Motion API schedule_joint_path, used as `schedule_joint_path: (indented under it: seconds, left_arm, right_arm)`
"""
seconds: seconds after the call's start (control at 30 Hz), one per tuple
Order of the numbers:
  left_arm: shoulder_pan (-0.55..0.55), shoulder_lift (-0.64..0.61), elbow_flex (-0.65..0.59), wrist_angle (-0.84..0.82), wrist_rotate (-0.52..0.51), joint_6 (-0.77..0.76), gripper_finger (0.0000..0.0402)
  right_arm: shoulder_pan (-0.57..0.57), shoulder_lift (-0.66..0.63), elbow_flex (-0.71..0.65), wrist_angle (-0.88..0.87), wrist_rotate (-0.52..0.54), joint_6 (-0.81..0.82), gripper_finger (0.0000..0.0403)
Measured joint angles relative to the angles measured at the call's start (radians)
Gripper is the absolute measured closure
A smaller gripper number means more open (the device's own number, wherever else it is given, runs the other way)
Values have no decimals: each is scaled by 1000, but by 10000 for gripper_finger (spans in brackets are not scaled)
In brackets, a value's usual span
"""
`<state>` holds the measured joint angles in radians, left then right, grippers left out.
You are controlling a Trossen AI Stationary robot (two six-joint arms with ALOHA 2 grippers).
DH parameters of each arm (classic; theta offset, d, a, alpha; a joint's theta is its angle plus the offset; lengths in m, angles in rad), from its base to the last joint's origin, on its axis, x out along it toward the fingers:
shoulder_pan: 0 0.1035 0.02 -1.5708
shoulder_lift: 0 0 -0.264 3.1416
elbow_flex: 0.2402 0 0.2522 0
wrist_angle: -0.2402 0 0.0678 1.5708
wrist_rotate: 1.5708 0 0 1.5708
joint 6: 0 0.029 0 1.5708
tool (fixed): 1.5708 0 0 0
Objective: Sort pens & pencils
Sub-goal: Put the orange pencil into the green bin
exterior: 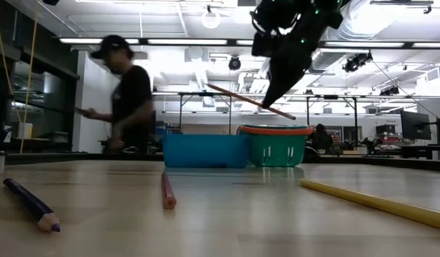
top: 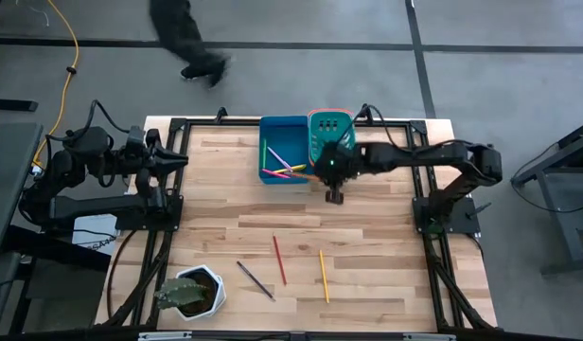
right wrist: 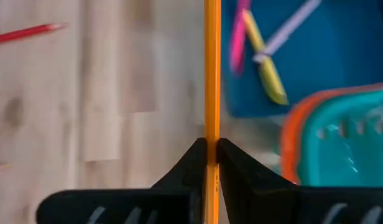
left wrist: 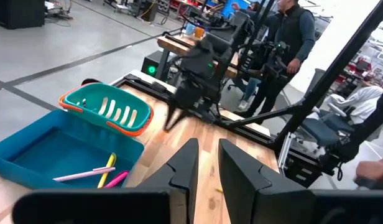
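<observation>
At mid-left, the left gripper (top: pixel 183 162) hovered, jaws slightly parted. Lower centre lay purple (top: pixel 255 279), red (top: pixel 279 260) and yellow (top: pixel 324 276) pencils. Upper centre, the right gripper (top: pixel 334 196) clenched an orange pencil (right wrist: pixel 211 74) beside the blue bin (top: pixel 269 130). No readable writing showed.

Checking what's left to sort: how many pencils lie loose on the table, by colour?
Red pencil: 1
Yellow pencil: 1
Dark purple pencil: 1
Total: 3 loose; right gripper holds an orange pencil; left gripper waits at left.

Blue bin (top: pixel 271 130), teal orange-rimmed basket (top: pixel 330 123), orange pencil (right wrist: pixel 211 74).
</observation>
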<state>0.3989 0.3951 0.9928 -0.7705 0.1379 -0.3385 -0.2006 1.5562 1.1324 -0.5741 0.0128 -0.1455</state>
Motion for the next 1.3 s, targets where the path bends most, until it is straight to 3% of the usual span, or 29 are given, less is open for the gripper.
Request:
schedule_joint_path:
  seconds: [0.53, 1.3]
  left_arm:
    - [0, 0, 0, -20, 14, 31, 350]
    - [0, 0, 0, -27, 30, 28, 351]
  right_arm:
    - [-260, 0, 0, 82, 4, 170, 384]
    - [-362, 0, 0, 45, 2, 488, 384]
